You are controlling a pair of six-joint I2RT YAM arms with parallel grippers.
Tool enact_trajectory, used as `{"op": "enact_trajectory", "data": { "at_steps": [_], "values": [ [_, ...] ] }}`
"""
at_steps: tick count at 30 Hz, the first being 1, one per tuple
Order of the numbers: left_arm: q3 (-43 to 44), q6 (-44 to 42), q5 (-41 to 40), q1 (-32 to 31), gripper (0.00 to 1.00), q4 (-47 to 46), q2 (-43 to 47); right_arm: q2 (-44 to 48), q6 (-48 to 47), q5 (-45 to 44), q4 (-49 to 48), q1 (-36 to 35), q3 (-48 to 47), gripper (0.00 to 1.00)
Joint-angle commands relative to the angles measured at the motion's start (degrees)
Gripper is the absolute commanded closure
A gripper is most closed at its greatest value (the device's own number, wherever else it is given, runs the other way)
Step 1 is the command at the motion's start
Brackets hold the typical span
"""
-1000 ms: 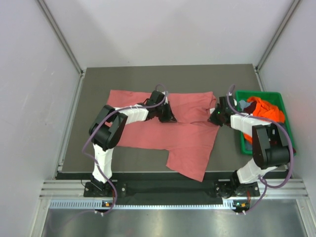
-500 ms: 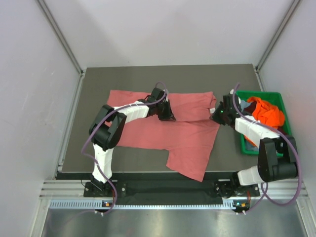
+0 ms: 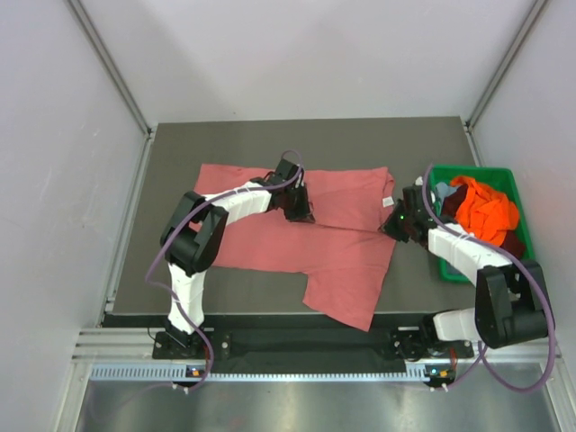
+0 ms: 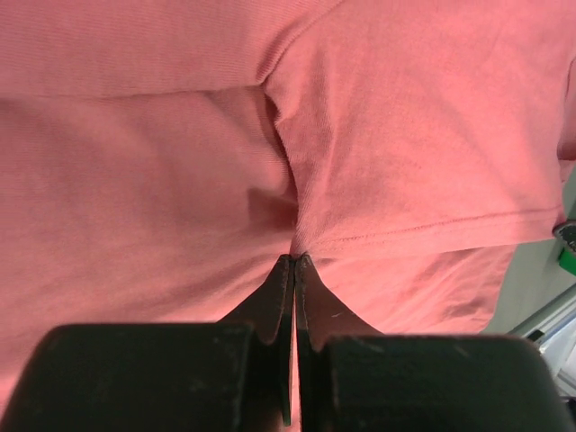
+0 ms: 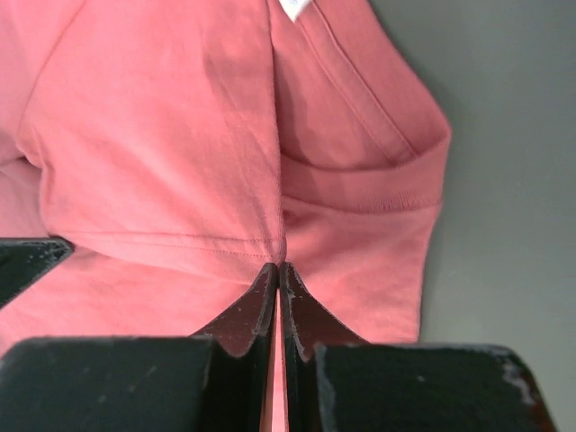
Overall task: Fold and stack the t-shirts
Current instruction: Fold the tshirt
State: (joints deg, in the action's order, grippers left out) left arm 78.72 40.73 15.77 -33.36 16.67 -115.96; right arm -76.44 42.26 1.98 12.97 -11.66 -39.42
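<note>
seemingly, both arms are working one fold together: the pink shirt (image 3: 297, 247) is lying spread on the table (image 3: 234, 144) just left of the bin (image 3: 495, 171), with its far part apparently doubled over so that a stitched hem is running across the middle, and each gripper is taking that hem at its own point. the right gripper (image 5: 277, 268) is sitting at the end of the hem nearest the bin, almost beside the bin's left wall, while the left gripper (image 4: 294, 261) is biting the same edge well away from the bin, near the shirt's middle. holding two spaced points is probably keeping the edge straight, so the layer is moving as a flat panel rather than bunching. the jaws of both are clenching fully, tips meeting, with only a thin pinch of pink cloth between them. in each wrist view the fabric is puckering into a small crease right at the tips, which is suggesting a firm grasp on the top layer. whether the lower layer is being caught too i cannot tell. an orange shirt (image 3: 486, 209) and a maroon shirt (image 3: 515, 241) are waiting crumpled inside the bin.
</note>
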Motion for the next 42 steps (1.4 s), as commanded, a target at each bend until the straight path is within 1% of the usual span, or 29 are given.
{"op": "enact_trajectory", "data": {
  "at_steps": [1,6,11,18,19,20,21,22,23,24,25,26,28,29,30,32,33,34,35,36,37,39,40,42],
  "values": [
    [2.32,-1.26,-2.49,-0.12,1.00,2.49,3.81,3.14,2.47,-1.36,-1.02,-0.91,1.71,1.00],
    [3.28,-2.32,-3.99,-0.12,1.00,5.30,3.29,3.76,4.14,-3.12,-3.21,-1.87,3.99,1.00],
    [3.28,-2.67,-3.64,-0.12,1.00,6.10,1.44,3.14,6.34,-3.12,-6.72,-2.49,6.10,1.00],
    [2.93,-3.46,-6.54,-0.12,1.00,7.41,0.83,3.23,8.54,-4.70,-10.07,-3.37,9.35,1.00],
    [3.19,-3.38,-6.54,-0.12,0.99,7.76,0.74,3.75,8.63,-4.88,-10.16,-3.37,9.53,1.00],
    [3.20,-3.46,-6.45,-0.12,0.92,8.12,0.65,3.93,8.54,-5.05,-9.81,-3.37,9.54,0.98],
    [3.20,-3.55,-6.11,-0.12,0.78,8.21,0.65,4.20,8.19,-5.49,-9.37,-3.37,8.84,0.94],
    [3.20,-3.73,-5.58,-0.12,0.74,8.21,0.82,4.37,6.80,-5.75,-8.59,-3.37,8.14,0.89],
    [3.28,-3.99,-5.23,-0.12,0.72,8.47,1.00,4.55,5.91,-6.28,-6.32,-3.37,6.22,0.79],
    [3.55,-4.43,-5.14,-0.03,0.67,8.91,1.52,4.38,4.86,-6.63,-5.42,-3.28,4.98,0.74],
    [4.50,-4.78,-4.87,0.05,0.67,9.17,1.88,3.85,1.63,-6.72,-4.11,-3.19,3.49,0.66],
    [5.04,-5.04,-4.87,0.23,0.66,9.78,2.14,3.15,0.21,-6.64,-2.88,-2.93,1.82,0.63],
    [6.61,-6.45,-5.66,1.45,0.64,10.49,3.37,0.43,-5.68,-4.45,-1.55,-2.05,-2.93,0.60],
    [7.23,-6.98,-6.36,2.16,0.64,10.67,3.72,-0.71,-8.13,-2.18,-1.55,-1.88,-5.99,0.59],
    [7.85,-7.85,-6.54,4.34,0.63,10.93,4.07,-1.85,-12.07,-2.15,-1.98,-1.27,-7.59,0.59],
    [9.69,-8.47,-6.98,7.51,0.63,10.85,3.73,-5.54,-15.44,1.17,-3.47,-0.38,-10.31,0.56],
    [10.22,-9.26,-6.81,11.09,0.63,10.41,3.12,-7.12,-18.50,2.67,-4.18,1.27,-13.20,0.55],
    [11.36,-9.70,-6.54,13.04,0.63,9.45,2.68,-10.27,-19.83,4.68,-5.84,2.25,-14.71,0.55],
    [11.98,-10.23,-5.93,14.89,0.63,8.83,2.06,-12.13,-21.15,11.05,-6.81,3.47,-17.68,0.52],
    [12.51,-11.02,-5.84,18.47,0.63,8.47,0.84,-14.32,-23.17,13.73,-7.17,5.84,-19.71,0.49],
    [14.34,-11.20,-5.49,20.25,0.64,8.38,0.13,-18.44,-23.97,15.23,-6.82,6.64,-21.73,0.46],
    [16.20,-11.81,-3.83,24.55,0.64,7.33,-2.24,-22.24,-26.25,15.95,-4.63,8.57,-27.87,0.46],
    [17.68,-11.90,-3.47,25.62,0.63,6.63,-3.03,-25.30,-26.53,16.39,-4.45,9.11,-29.38,0.46],
    [19.18,-12.25,-2.16,28.17,0.63,4.61,-5.49,-28.39,-26.27,18.23,-4.45,10.95,-33.78,0.46]
  ]
}}
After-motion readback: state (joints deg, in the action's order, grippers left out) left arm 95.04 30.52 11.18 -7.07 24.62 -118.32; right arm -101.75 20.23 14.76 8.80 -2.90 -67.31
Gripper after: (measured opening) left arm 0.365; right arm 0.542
